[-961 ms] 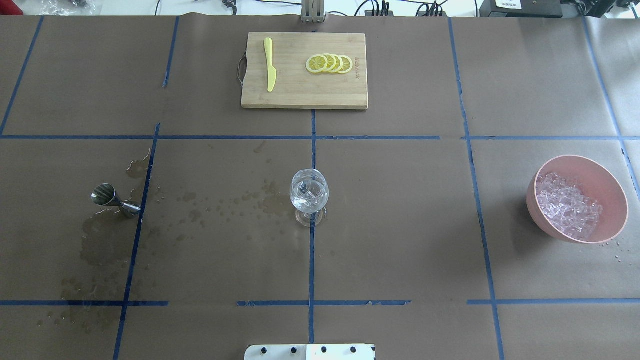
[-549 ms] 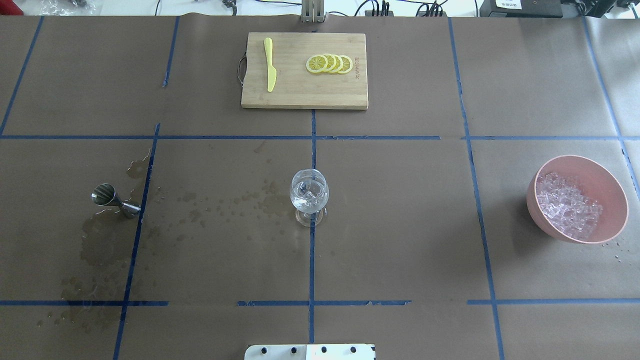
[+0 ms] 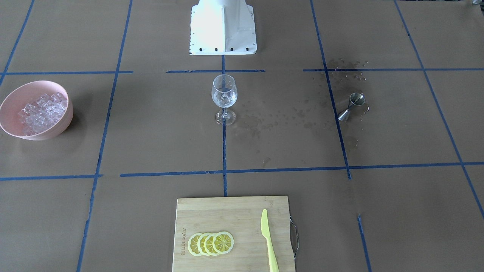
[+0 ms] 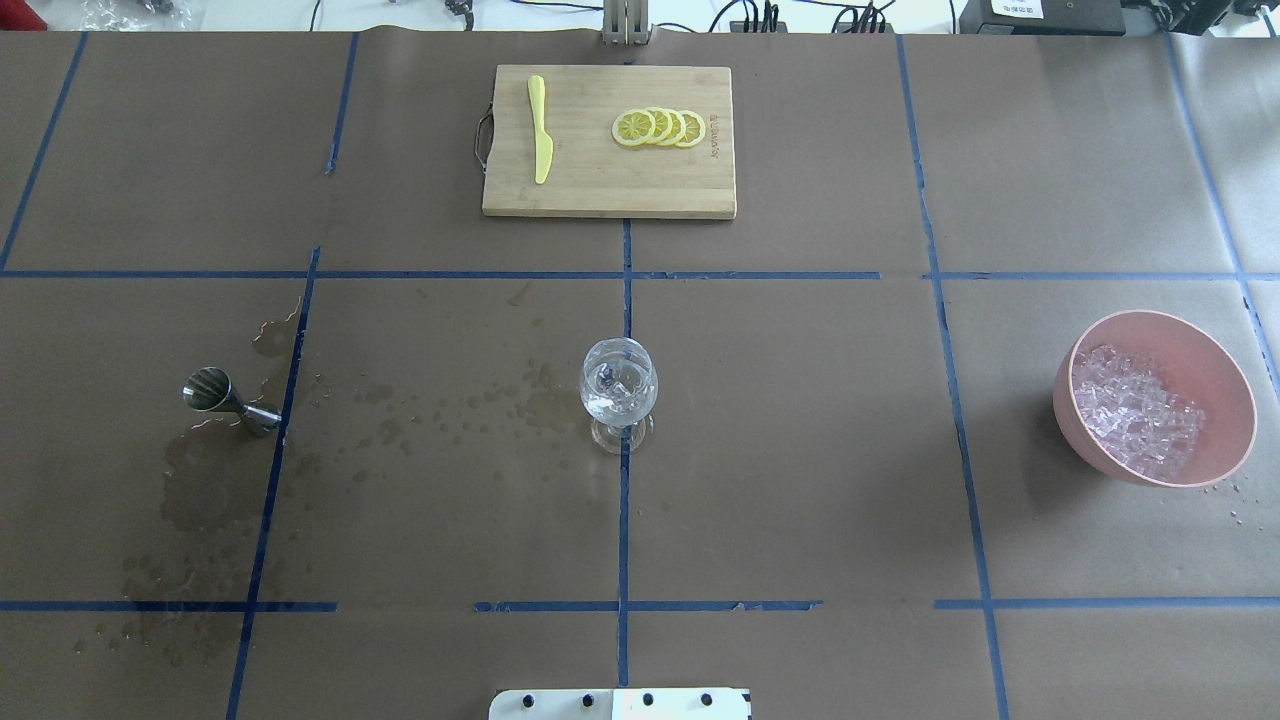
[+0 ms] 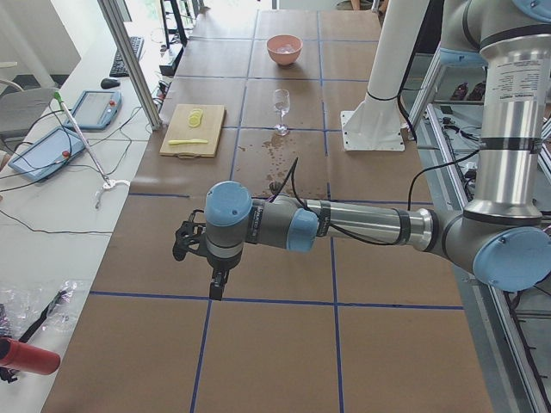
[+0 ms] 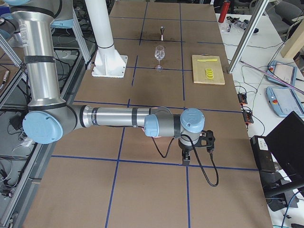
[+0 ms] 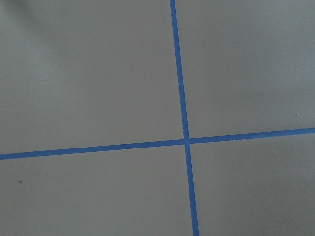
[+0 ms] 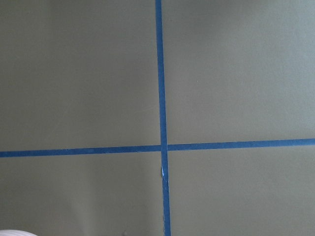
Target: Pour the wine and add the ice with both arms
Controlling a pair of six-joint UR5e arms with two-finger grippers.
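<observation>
Ice [image 4: 1140, 420] in the pink bowl [image 4: 1205, 360] looks unchanged; we cannot tell whether left gripper [image 5: 216, 289] or right gripper [image 6: 185, 159] fingers are clenched.

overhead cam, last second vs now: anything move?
Nothing visibly changed. The wine glass, jigger, pink bowl with its ice and the cutting board all sit where they were.

Black two-finger left gripper [image 5: 216, 286]: side view only, jaw gap unreadable
Black two-finger right gripper [image 6: 186, 159]: likewise unreadable
Rectangular bamboo cutting board [image 3: 227, 215]: cropped at bottom edge
</observation>
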